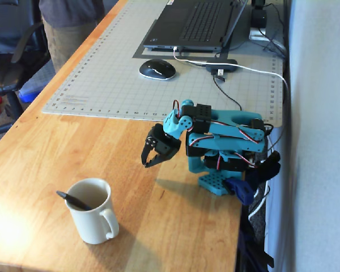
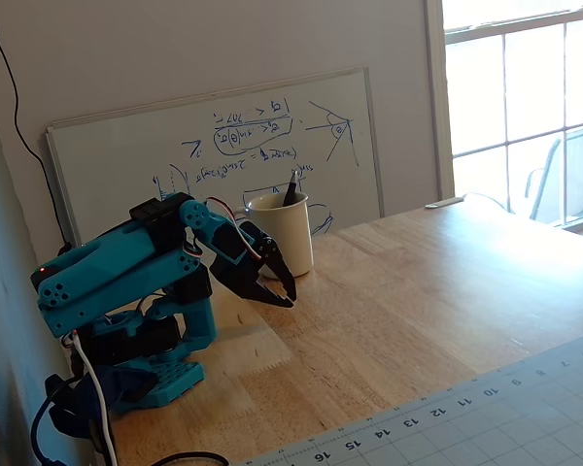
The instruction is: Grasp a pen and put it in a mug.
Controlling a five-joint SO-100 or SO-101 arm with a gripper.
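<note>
The cream-white mug point(image 1: 93, 211) stands upright on the wooden table near its front left edge; in the other fixed view it point(image 2: 288, 233) stands before a whiteboard. The dark pen point(image 1: 73, 200) rests inside the mug, leaning on the rim with its end sticking out to the left; its top point(image 2: 291, 187) pokes above the rim. My gripper point(image 1: 149, 160) hangs folded back near the arm's blue base, apart from the mug, jaws shut and empty; it also shows in the other fixed view point(image 2: 284, 293).
A grey cutting mat point(image 1: 113, 79) covers the far table, with a computer mouse point(image 1: 157, 69), a laptop point(image 1: 195, 25) and cables point(image 1: 243, 68) on it. A whiteboard point(image 2: 214, 146) leans on the wall behind the mug. A person point(image 1: 68, 28) stands at the far left.
</note>
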